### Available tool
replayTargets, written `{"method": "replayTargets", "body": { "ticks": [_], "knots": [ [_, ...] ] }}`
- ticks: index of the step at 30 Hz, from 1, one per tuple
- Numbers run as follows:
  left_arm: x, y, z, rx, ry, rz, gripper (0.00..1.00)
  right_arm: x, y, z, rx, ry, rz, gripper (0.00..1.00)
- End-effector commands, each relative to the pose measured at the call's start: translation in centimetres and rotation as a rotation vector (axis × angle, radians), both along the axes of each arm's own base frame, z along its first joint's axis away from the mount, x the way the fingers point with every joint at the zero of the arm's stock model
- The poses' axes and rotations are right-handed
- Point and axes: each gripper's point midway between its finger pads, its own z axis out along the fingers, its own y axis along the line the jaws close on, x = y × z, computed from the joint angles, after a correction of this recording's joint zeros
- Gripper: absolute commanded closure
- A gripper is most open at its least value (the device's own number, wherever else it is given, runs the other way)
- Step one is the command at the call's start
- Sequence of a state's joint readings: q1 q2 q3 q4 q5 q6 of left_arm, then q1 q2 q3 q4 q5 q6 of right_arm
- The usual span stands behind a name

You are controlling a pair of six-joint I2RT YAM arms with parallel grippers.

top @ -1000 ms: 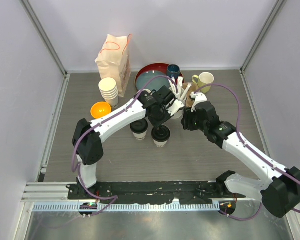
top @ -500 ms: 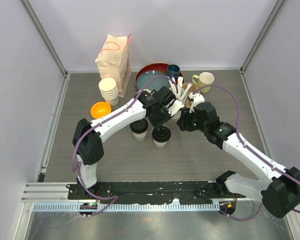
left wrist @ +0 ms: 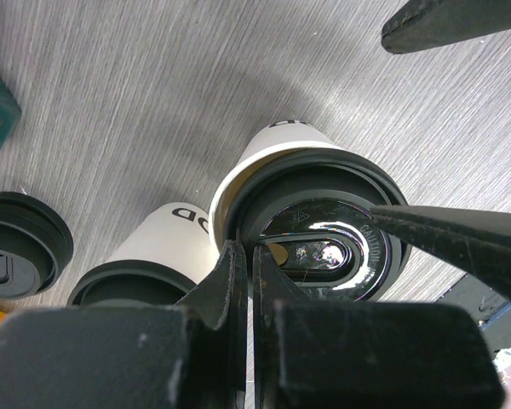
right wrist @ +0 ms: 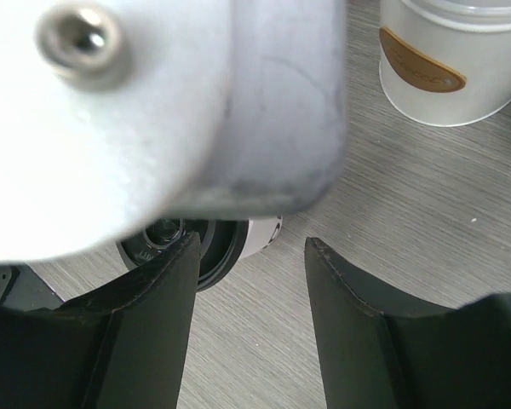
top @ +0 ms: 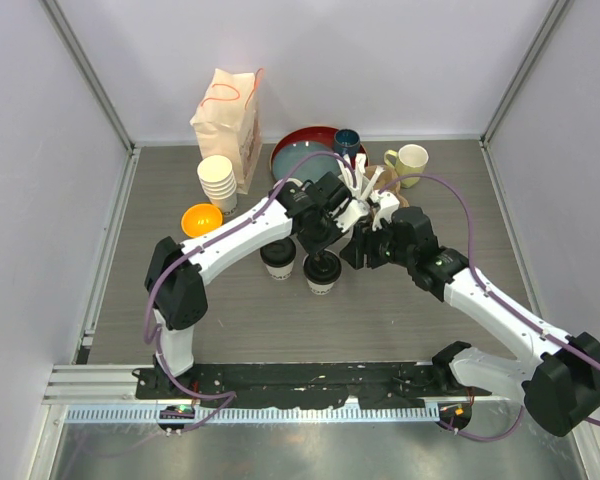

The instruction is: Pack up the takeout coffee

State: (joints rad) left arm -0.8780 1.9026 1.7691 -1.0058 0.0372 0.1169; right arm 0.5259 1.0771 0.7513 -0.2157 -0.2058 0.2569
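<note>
Takeout coffee here is two cream paper cups with black sip lids, both upright and just beside each other on the grey table [top: 400, 320], near its middle. In the overhead view the left cup [top: 279, 265] stands clear of the grippers, while the right cup [top: 322, 281] sits directly under the left gripper [left wrist: 307, 234].

The left wrist camera looks straight down on that cup's lid [left wrist: 324, 247]. The left gripper's jaws are closed, with both fingers together at the lid's near rim. Whether either finger touches the lid cannot be told.

The right gripper [right wrist: 251, 243] reaches in from the right, close to the same cup. Its jaws are parted with only bare table between them. The cup's dark lid edge shows just past one finger, and a white canister [right wrist: 447, 60] with a tan label stands beyond.

Along the back are a brown paper bag [top: 228, 110], a stack of paper cups [top: 218, 180], an orange bowl [top: 201, 219], a dark teal mug [top: 347, 142] and a pale yellow-green mug [top: 412, 158].
</note>
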Motion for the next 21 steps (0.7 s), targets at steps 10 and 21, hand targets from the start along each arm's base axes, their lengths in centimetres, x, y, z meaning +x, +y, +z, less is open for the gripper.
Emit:
{"method": "replayTargets", "body": {
  "ticks": [10,21],
  "knots": [
    [0.6,-0.3,4.0,-0.074,-0.065,-0.007,1.00,0.0,1.3,2.1,0.067,-0.060,0.062,0.42],
    [0.2,0.3,2.7,-0.069,0.021,-0.004,1.00,0.0,1.6,1.7,0.069,-0.043,0.070,0.42]
  ]
}}
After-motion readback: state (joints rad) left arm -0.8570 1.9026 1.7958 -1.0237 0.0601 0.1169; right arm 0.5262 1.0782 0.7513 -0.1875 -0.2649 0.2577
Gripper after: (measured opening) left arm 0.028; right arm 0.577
